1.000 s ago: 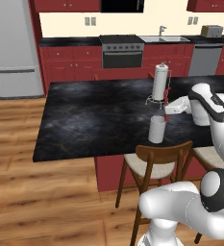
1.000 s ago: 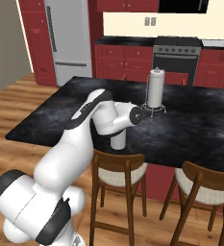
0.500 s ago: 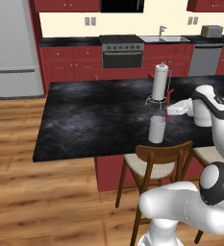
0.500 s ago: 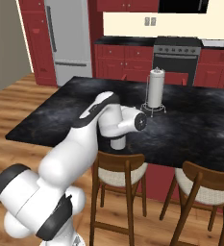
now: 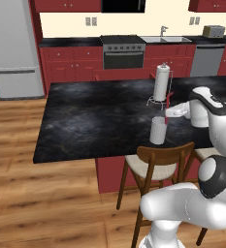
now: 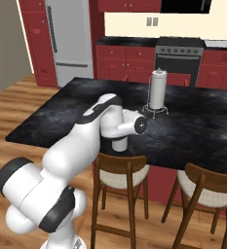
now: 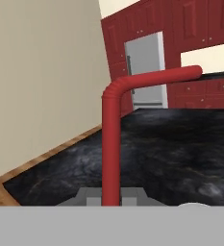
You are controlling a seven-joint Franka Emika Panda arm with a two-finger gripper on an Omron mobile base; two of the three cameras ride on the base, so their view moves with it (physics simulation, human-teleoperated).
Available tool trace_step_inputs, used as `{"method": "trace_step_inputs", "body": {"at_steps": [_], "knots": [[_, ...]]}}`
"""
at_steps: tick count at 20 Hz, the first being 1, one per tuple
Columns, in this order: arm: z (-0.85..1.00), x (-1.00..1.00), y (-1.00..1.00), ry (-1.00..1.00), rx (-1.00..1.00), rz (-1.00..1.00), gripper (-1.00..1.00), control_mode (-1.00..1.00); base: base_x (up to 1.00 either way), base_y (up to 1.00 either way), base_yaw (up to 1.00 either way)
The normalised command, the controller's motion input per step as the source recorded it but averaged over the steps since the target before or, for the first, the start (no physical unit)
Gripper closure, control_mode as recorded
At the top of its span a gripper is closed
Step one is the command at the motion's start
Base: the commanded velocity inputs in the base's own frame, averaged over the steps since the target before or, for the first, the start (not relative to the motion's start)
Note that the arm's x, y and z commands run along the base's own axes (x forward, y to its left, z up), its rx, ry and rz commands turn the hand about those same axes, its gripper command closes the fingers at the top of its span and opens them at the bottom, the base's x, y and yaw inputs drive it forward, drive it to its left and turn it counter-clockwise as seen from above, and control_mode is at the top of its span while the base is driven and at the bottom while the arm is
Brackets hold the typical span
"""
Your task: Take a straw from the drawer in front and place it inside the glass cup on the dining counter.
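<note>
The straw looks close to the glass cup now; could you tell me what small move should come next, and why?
Probably ease the straw sideways over the glass cup's opening. The shut gripper holds it upright just beside the cup on the dining counter, so lining it up before lowering seems safest.

Kitchen — stove [image 5: 123,52], sink [image 5: 165,38], fridge [image 5: 15,51]

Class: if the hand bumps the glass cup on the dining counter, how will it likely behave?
The cup looks tall and narrow, so it may tip. The counter looks glossy, so it could slide instead. It looks thin-walled, probably light.
</note>
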Motion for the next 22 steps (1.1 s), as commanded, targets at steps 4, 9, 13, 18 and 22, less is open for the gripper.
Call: {"method": "trace_step_inputs", "body": {"at_steps": [4,9,13,18,22], "knots": [[-0.23,0.02,0.00,0.00,0.00,-0.02,1.00,-1.00,0.00,0.00,0.00],[-0.03,0.11,-0.01,0.00,0.00,-0.06,1.00,-1.00,0.00,0.00,0.00],[0.12,0.00,-0.08,-0.01,0.00,-0.08,1.00,-1.00,0.00,0.00,0.00],[0.02,0.25,-0.07,0.00,0.00,-0.07,1.00,-1.00,0.00,0.00,0.00],[-0.06,0.43,0.00,0.01,0.00,-0.07,1.00,-1.00,0.00,0.00,0.00]]}}
